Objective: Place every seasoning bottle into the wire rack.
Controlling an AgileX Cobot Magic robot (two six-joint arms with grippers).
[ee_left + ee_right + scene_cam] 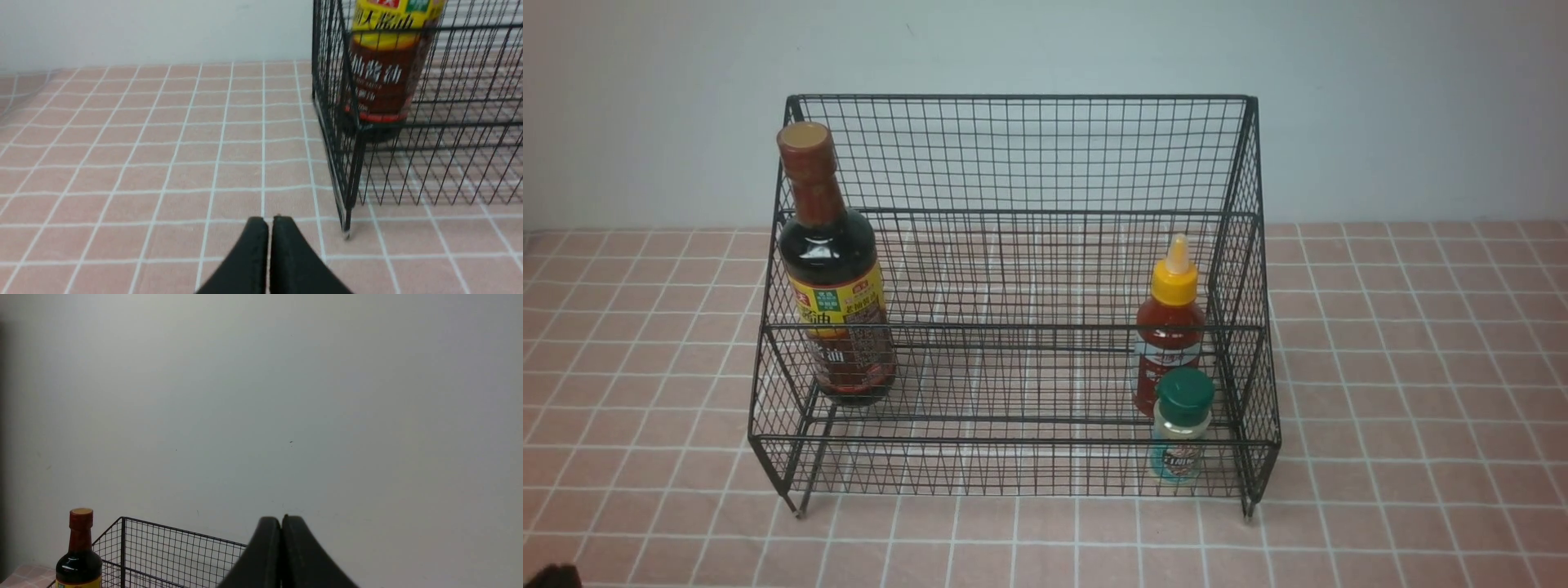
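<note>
The black wire rack [1013, 155] stands in the middle of the table. The tall dark soy-sauce bottle [837, 282] stands upright on its upper tier at the left; it also shows in the left wrist view [384, 69] and the right wrist view [79, 555]. The small red squeeze bottle [1170, 331] stands on the upper tier at the right. The tiny clear shaker [1180, 429] with a green lid stands on the lower tier in front of it. My left gripper [269, 222] is shut and empty, held above the table well short of the rack, at the front left. My right gripper [281, 519] is shut and empty, raised and facing the wall.
The table wears a pink tiled cloth [1421, 392] with bare stretches left, right and in front of the rack. A pale wall [1380, 98] runs close behind the rack. A dark bit of my left arm [551, 576] shows at the front view's bottom left corner.
</note>
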